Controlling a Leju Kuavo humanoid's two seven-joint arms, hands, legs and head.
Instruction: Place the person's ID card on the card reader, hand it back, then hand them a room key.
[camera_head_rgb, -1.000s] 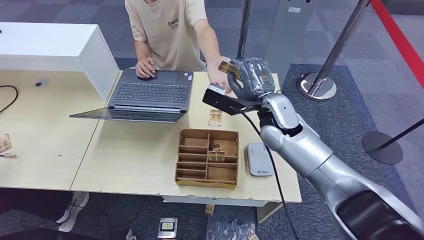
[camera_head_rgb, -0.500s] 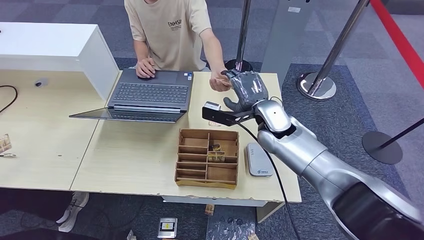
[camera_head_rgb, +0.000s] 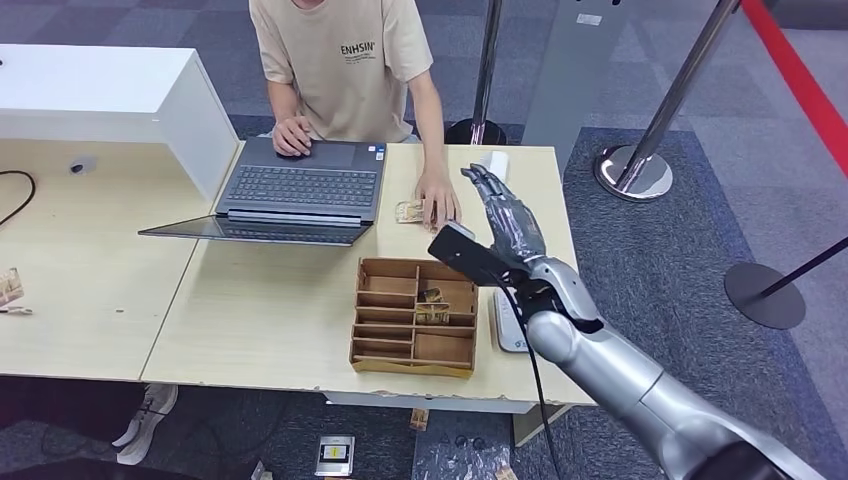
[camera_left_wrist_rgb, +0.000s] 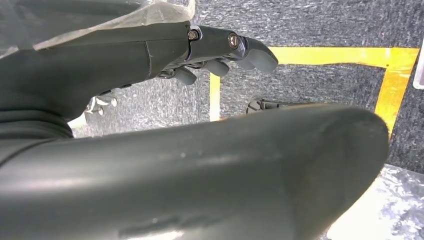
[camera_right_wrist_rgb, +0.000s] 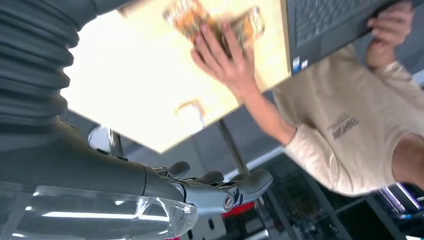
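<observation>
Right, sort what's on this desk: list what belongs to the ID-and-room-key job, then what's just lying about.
Part of the job:
- card under the person's hand
- card reader, beside the tray
- wooden tray holding cards
- right hand, fingers apart, holding nothing

Just lying about:
- laptop
- white shelf
- stanchion posts
- small white item at the far desk edge

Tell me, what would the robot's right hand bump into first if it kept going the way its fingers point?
Probably the small white object at the desk's far edge. The right hand points that way, though depth is unclear.
</observation>
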